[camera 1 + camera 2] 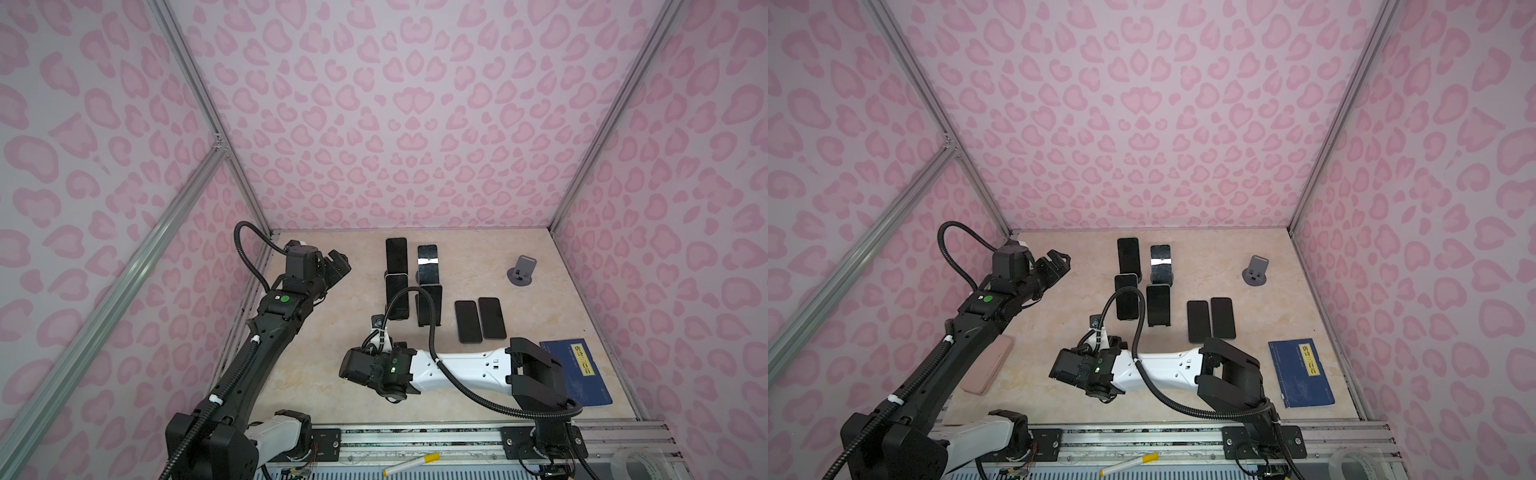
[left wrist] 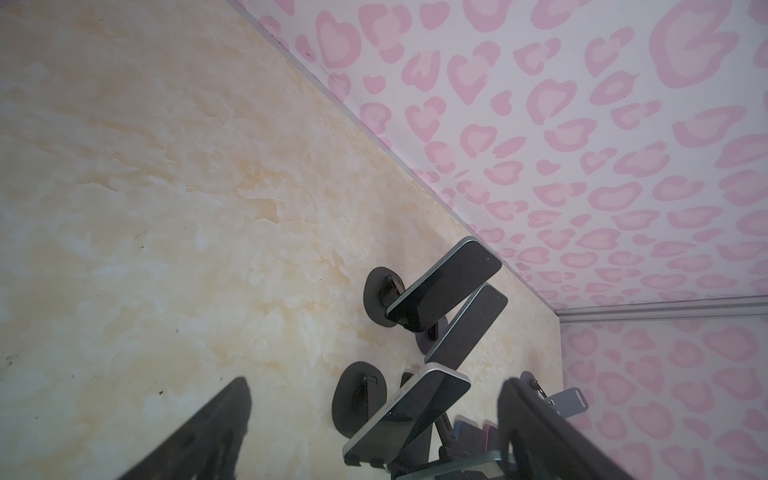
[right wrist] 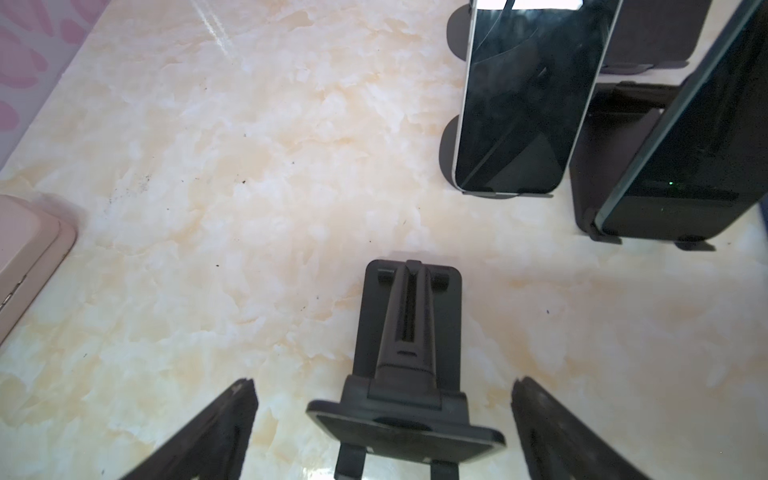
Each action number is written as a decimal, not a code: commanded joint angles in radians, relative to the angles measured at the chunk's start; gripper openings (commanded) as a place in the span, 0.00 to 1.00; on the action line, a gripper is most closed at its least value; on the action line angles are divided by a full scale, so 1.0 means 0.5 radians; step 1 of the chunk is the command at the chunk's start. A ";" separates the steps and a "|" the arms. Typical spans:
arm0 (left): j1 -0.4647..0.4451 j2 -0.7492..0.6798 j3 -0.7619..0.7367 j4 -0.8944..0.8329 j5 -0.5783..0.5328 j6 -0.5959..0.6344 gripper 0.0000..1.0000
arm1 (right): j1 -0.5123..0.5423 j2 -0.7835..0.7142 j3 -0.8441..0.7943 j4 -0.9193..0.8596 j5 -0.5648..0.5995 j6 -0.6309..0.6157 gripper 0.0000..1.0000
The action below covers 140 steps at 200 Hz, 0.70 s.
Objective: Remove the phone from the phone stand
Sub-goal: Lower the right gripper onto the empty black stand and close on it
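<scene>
Left claw (image 2: 376,384) hangs released, facing the phones. Right claw (image 3: 382,384) gapes, holding nothing, astride a bare stand (image 3: 409,332). Four phones (image 1: 397,297) lean on stands (image 2: 359,399) mid-table, tightly packed. Reaching for one could topple its neighbours.

On the table (image 1: 332,386), 4 phones are leaning on stands in a 2x2 block at centre-back: back-L phone (image 1: 396,255), back-R phone (image 1: 428,264), front-L phone (image 1: 397,295) & front-R phone (image 1: 430,303), w/ an empty folding stand (image 3: 405,365) sitting in front of the block on its L side. An inner flat phone (image 1: 468,321) & outer flat phone (image 1: 492,318) are lying side by side just R of the block, w/ a round-base stand (image 1: 521,271) standing well apart behind them, twd the back-R corner. A book (image 1: 577,372) is lying at front-R, & a case (image 1: 988,365) is lying at front-L near the wall.
</scene>
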 commanded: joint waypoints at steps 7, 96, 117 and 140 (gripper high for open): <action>0.001 -0.011 -0.009 0.075 0.015 -0.014 0.96 | 0.007 -0.007 -0.127 0.192 0.064 0.076 0.95; 0.004 -0.035 -0.026 0.105 0.026 0.010 0.96 | -0.007 0.159 -0.088 0.012 0.185 0.205 0.87; 0.003 -0.035 -0.025 0.109 0.028 0.018 0.96 | -0.005 0.107 -0.163 0.068 0.164 0.127 0.84; 0.004 -0.034 -0.024 0.117 0.045 0.018 0.96 | -0.007 0.055 -0.231 0.162 0.051 -0.085 0.84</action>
